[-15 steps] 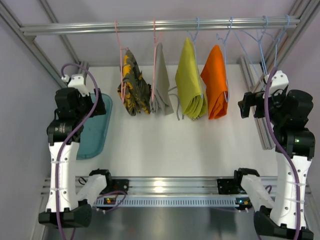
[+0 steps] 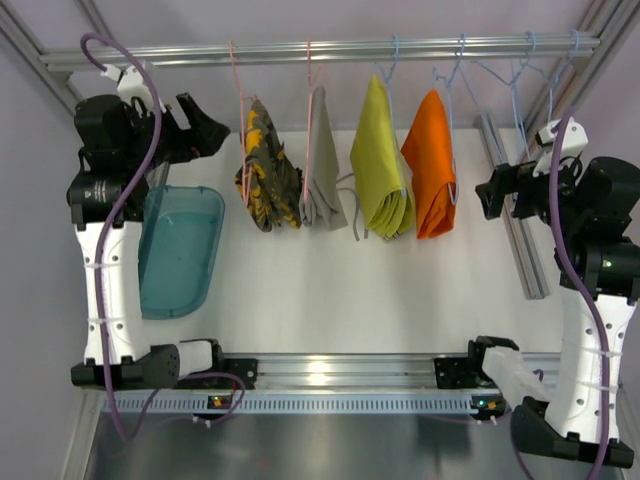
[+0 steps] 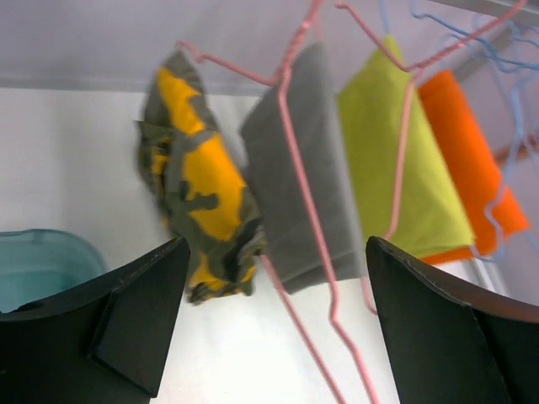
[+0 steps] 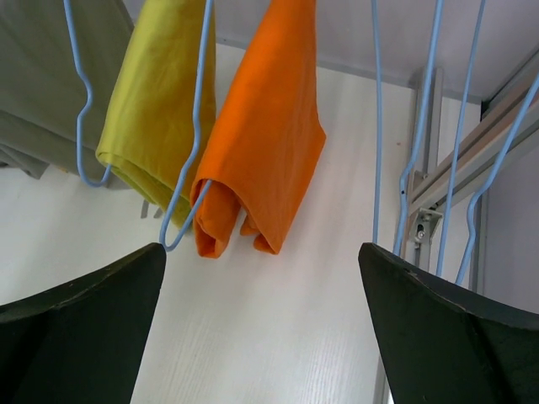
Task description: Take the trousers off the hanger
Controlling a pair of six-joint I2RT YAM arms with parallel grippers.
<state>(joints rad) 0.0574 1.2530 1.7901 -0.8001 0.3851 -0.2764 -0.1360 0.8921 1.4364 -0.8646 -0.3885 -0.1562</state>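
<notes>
Leftward, teal bin [image 2: 185, 250] set on table [image 2: 330, 290], only bare floor shown, left edge hidden behind left arm [image 2: 105, 260]. Four folded cloths hung from rail [image 2: 350, 48]: camouflage trousers [image 2: 265, 170], grey trousers [image 2: 322, 175] beside them, yellow-green cloth [image 2: 380, 165], orange cloth [image 2: 432, 170]. Two pink hangers [image 2: 240, 100] counted; blue hangers [image 2: 520, 80] tangled at right, count unclear. Left gripper [image 2: 215, 133] spread wide, nothing held, just left of camouflage trousers. Right gripper [image 2: 487, 203] likewise parted, nothing held, right of orange cloth.

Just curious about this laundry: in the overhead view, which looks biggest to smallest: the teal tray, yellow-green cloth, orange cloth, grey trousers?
1. teal tray
2. yellow-green cloth
3. orange cloth
4. grey trousers
The last two look close; both hang edge-on, so that order is unsure.
</notes>
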